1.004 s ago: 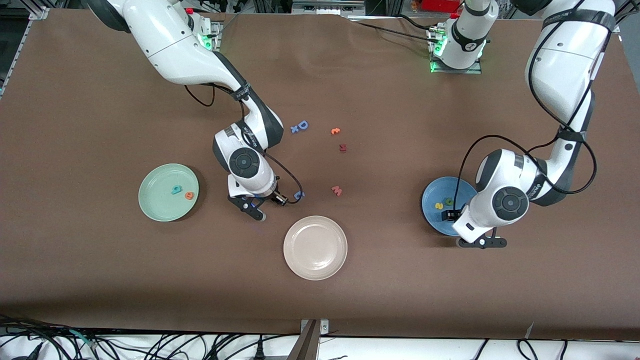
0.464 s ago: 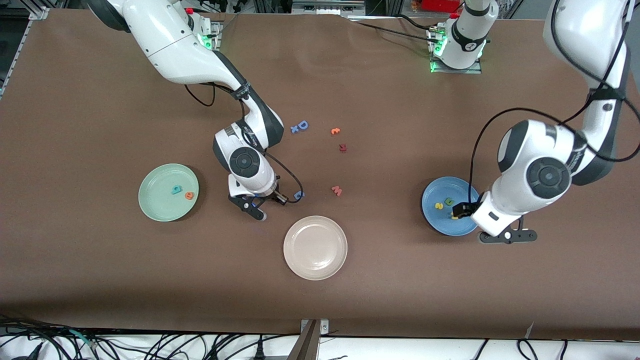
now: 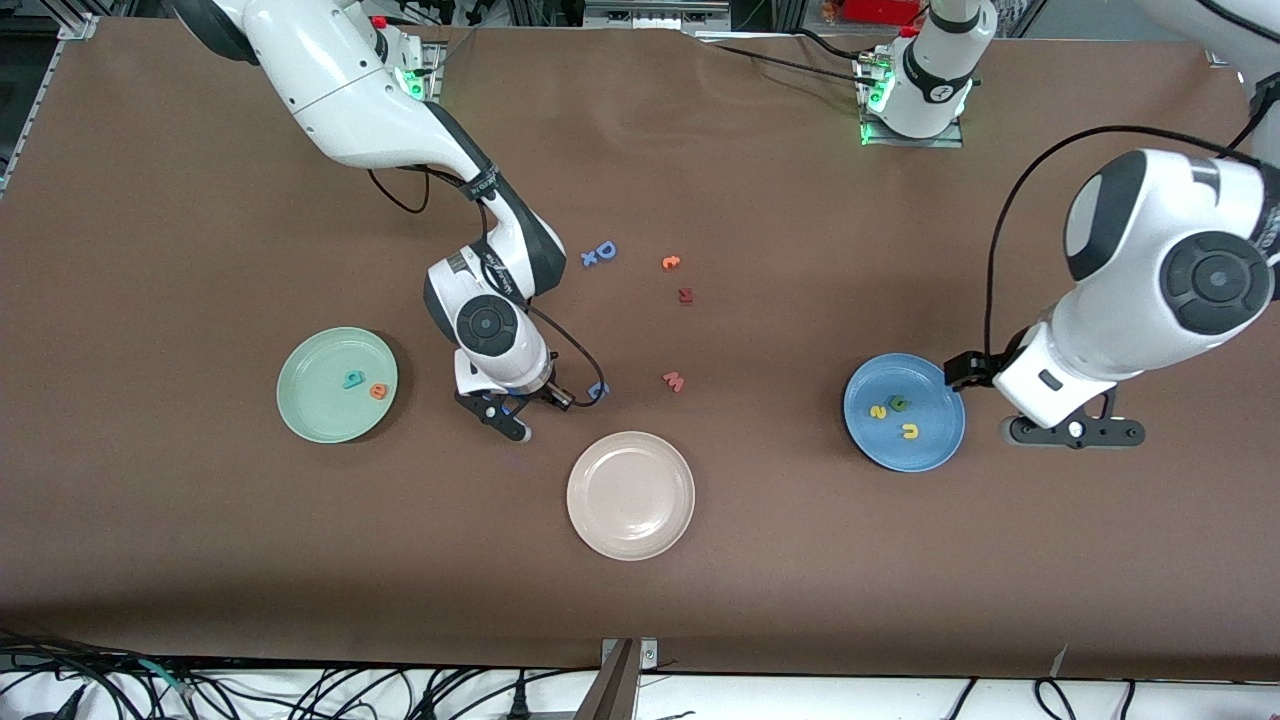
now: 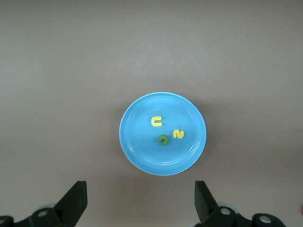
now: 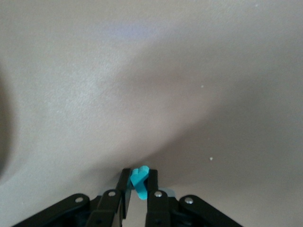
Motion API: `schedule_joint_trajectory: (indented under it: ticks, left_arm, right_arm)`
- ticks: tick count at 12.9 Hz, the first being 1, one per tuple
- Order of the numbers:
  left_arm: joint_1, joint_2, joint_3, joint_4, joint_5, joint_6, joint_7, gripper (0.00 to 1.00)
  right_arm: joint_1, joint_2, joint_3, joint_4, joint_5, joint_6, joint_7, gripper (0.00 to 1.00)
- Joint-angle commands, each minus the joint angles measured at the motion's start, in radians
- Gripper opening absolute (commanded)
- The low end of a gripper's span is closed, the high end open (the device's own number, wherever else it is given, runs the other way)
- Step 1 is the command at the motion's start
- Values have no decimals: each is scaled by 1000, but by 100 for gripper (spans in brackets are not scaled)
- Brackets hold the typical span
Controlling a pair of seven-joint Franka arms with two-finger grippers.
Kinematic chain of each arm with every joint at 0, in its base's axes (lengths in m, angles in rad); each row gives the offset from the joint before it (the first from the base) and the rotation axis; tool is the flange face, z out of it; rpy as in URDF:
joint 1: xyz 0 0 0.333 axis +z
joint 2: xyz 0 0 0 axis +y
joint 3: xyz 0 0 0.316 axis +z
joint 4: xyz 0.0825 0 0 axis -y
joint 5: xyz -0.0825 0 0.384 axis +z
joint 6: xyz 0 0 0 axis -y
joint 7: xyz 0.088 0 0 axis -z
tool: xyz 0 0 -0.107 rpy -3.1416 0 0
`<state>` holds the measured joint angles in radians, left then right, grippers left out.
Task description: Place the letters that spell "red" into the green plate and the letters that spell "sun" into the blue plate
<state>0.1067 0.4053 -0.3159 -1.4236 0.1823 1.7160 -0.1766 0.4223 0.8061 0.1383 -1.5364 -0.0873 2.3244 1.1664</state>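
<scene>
Now my right gripper [image 5: 138,185] low on worktop, jaws clamped on teal "r" [image 5: 139,181]. My left gripper [image 4: 140,204] above blue plate [image 4: 137,153], jaws wide, empty.

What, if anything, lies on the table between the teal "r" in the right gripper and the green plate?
Nothing visible. The right gripper is shut on the teal "r", down at the table beside the green plate, toward the beige plate. The brown table between them is bare. The plate holds only "d" and "e".
</scene>
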Motion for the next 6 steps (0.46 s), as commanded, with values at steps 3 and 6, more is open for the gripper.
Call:
schedule_joint_trajectory:
  ticks: [3, 6]
  left_arm:
    - [8, -95, 4, -38, -29, -24, 240, 100]
    - [7, -195, 27, -132, -148, -22, 464, 100]
  right_arm:
    - [-40, -65, 6, -31, 9, -75, -54, 10]
    - [-85, -126, 7, -31, 12, -187, -132, 10]
